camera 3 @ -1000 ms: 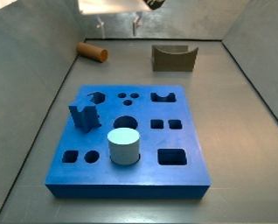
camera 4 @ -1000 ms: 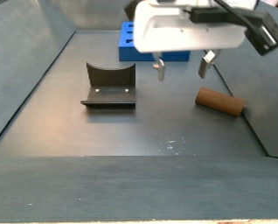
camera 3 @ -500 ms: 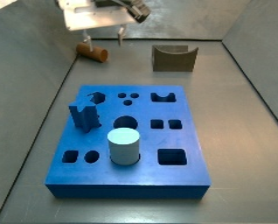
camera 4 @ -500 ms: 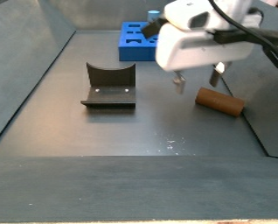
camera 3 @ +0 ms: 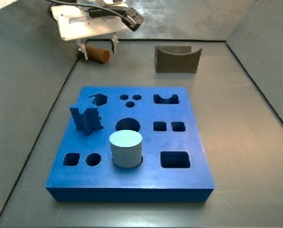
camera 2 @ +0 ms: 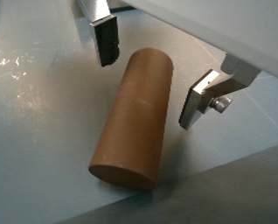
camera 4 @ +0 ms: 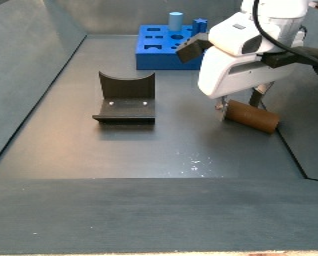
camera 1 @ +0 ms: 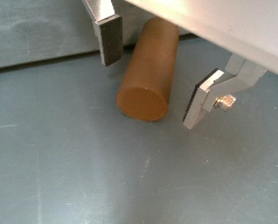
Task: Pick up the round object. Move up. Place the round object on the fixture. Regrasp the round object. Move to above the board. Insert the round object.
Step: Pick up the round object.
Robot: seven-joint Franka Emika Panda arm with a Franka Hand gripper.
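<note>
Hand (camera 1: 153,66) has dropped from mid-air a second ago and now straddles the round object (camera 2: 135,118), which lies on the desk (camera 4: 162,160) by the wall; plates spread, gripping nothing; I judge closing comes next; fixture (camera 3: 176,59) waits well apart.

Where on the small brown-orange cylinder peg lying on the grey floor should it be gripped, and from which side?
Grip the small brown-orange cylinder peg across its curved sides at mid-length, coming from above. It lies flat, and the open end effector already straddles it, one finger on each side.
</note>
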